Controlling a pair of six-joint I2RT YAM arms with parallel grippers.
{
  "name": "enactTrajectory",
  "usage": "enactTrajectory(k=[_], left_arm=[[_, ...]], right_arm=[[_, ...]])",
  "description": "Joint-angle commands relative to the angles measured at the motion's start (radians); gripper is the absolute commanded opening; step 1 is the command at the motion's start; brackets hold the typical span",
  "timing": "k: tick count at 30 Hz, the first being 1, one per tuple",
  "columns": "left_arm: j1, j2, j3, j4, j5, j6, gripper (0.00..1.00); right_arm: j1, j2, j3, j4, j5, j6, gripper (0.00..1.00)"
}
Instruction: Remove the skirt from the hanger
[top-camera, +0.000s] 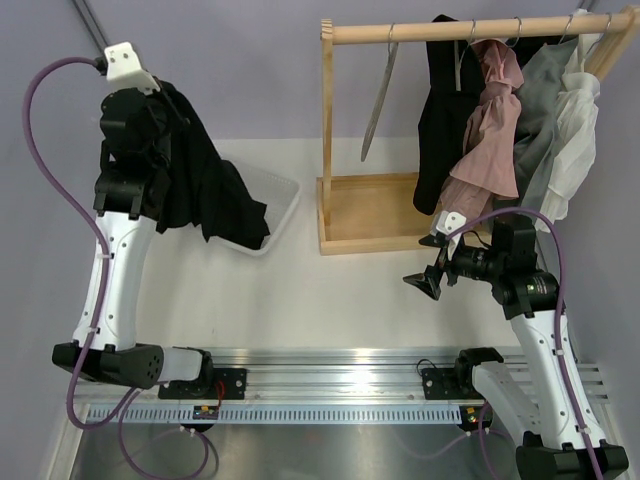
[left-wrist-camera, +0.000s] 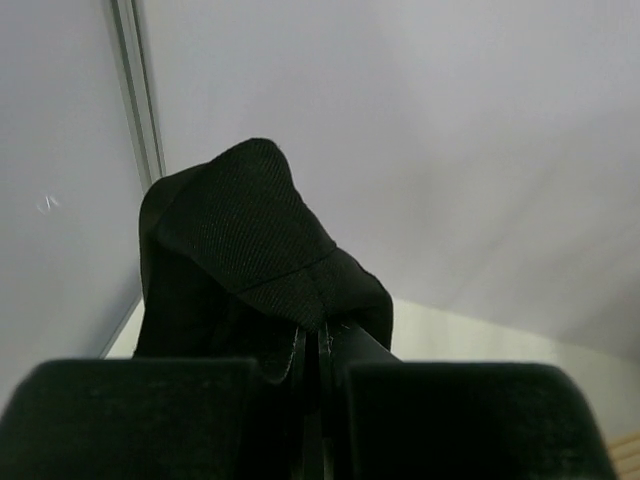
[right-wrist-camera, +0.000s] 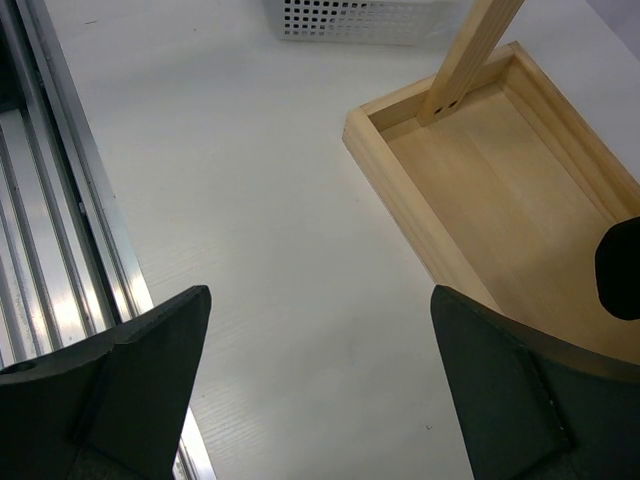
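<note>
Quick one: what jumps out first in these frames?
The black skirt dangles bunched from the shut left gripper, at the left over the white basket in the top view. Next comes a bare grey hanger on the wooden rack, left of the other clothes hung there. The right gripper hangs wide open and empty above the table by the rack's base.

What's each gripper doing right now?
Left gripper: shut on the skirt.
Right gripper: open, holding nothing.

left claw (left-wrist-camera: 318, 345) clamped, arm raised | right claw (top-camera: 432, 262) spread wide, low
</note>
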Motion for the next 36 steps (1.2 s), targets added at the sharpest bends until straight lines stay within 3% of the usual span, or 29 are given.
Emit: enactTrajectory(k=[1,8,10,20,29,32,33,36], left_arm=[[0.011,-0.038,-0.075,0.119,0.118,-0.032,0.00],[0.009,0.096,-0.169,0.123,0.449,-0.147,0.00],[0.005,0.129,-0.224,0.129,0.482,-0.184,0.00],[0.005,0.087,-0.607,0.212,0.393,-0.256,0.00],[0.009,0.030,-0.830,0.267,0.387,-0.302,0.02],[0.023,-0.045,-0.903,0.280,0.350,-0.316,0.17],[0.037,-0.062,-0.919,0.287,0.347,-0.320,0.36],[0.061,-0.119,-0.950,0.316,0.381,-0.307,0.80]], right_arm=[[-0.007,0.001,0.006,0.006,-0.007,-0.013,0.99],[-0.007,0.002,0.006,0.008,0.003,-0.013,0.99],[-0.007,0.001,0.006,0.008,0.007,-0.012,1.00],[-0.007,0.004,0.006,0.003,0.003,-0.016,0.99],[-0.007,0.002,0.006,0.003,0.007,-0.015,0.99],[-0.007,0.004,0.008,0.003,0.005,-0.015,0.99],[-0.007,0.004,0.008,0.002,0.005,-0.015,1.00],[-0.007,0.004,0.008,0.003,0.005,-0.013,1.00]])
